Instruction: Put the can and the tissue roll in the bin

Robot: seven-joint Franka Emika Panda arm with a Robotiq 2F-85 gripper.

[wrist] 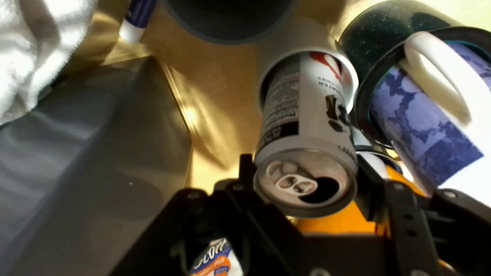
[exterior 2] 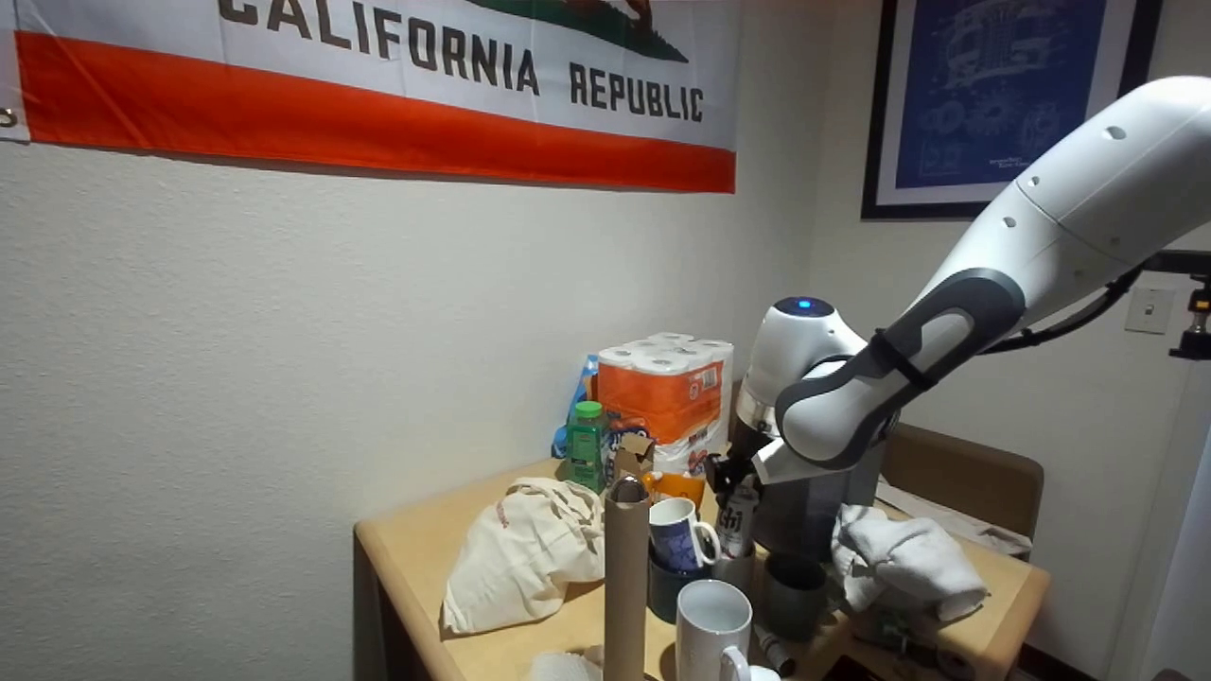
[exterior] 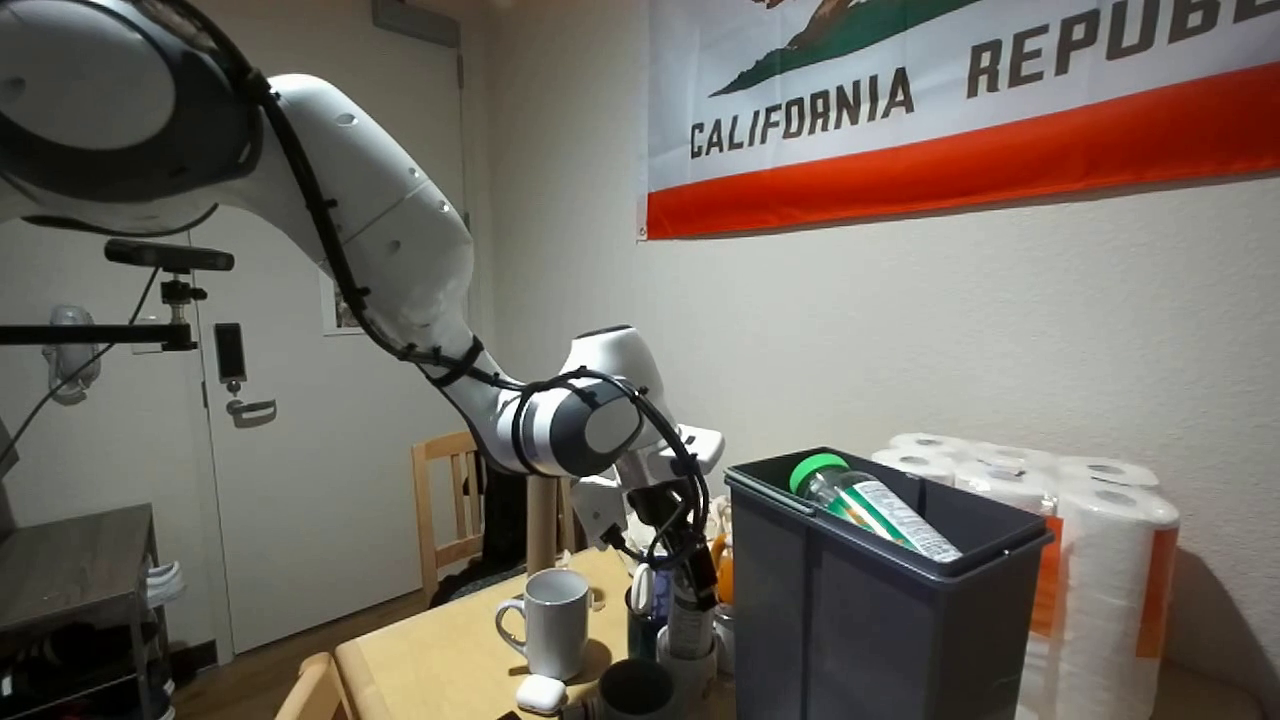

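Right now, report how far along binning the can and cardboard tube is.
Done: grasp only; the gripper looks closed on the opened drink can. In hand: that can, its lower end inside a white cup. Left: carrying it into the dark grey bin, then the cardboard tube, which stands upright outside the bin.

Dim exterior views, shadow low on wall (exterior: 900, 330), golden wrist-view glare on table (wrist: 213, 103)
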